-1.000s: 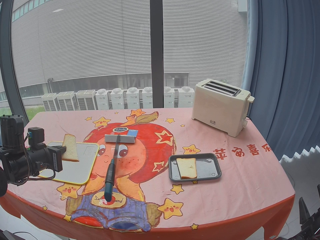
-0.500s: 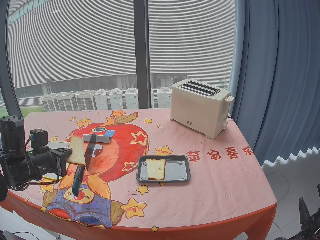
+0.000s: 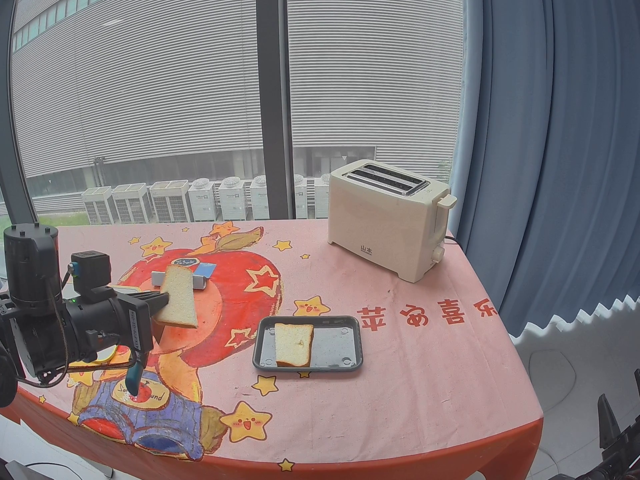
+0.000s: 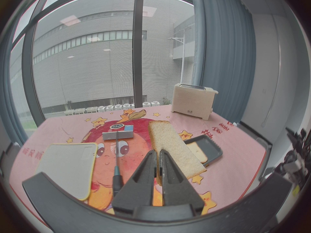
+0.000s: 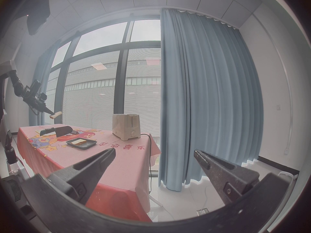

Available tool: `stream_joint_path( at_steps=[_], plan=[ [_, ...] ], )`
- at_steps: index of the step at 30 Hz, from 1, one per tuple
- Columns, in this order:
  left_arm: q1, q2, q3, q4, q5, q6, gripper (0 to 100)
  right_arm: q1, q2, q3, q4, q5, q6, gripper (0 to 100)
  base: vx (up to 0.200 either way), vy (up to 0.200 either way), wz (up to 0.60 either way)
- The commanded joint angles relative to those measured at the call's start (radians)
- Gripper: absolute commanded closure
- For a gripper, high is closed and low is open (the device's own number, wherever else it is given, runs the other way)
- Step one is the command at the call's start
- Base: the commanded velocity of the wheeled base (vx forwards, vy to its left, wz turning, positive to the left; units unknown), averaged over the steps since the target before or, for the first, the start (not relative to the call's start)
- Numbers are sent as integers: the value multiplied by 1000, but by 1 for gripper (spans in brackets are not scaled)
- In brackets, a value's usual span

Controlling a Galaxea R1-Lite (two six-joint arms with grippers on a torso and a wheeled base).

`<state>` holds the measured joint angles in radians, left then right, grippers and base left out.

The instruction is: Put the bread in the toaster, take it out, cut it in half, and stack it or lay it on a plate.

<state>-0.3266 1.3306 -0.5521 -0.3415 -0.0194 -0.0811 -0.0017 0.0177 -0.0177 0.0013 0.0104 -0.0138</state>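
At the lower left of the head view, the left gripper (image 3: 160, 300) is clamped on a slice of bread (image 3: 179, 296) and holds it tilted in the air above the table (image 3: 427, 375). In the left wrist view, the two fingers (image 4: 168, 175) press together on the slice's lower edge. A second slice (image 3: 293, 344) lies flat in the left half of the dark tray (image 3: 339, 345), just below the frame's centre. The cream toaster (image 3: 387, 218) stands right of centre near the table's far edge, well apart from the held slice. A knife (image 4: 116, 160) with a teal handle lies just beside the yellow-rimmed cutting board (image 4: 66, 165). The right gripper (image 5: 154, 160) hangs off to the side of the table, its fingers wide apart and holding nothing.
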Motion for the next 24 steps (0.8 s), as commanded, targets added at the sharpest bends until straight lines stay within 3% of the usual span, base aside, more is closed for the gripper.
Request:
stream_joint_path(
  at_steps=[1,7,21,24],
  plan=[
    [-71,62,-26,-1,9,-34,100,0,-13,18,0,0,0,0,0,0,0],
    [-140,133,-66,2,10,-40,100,0,-13,18,0,0,-2,0,0,0,0],
    [-143,274,-209,10,12,-52,100,0,-13,18,0,0,0,0,0,0,0],
    [-141,314,-279,65,9,-51,100,0,-13,18,0,0,0,0,0,0,0]
  ],
)
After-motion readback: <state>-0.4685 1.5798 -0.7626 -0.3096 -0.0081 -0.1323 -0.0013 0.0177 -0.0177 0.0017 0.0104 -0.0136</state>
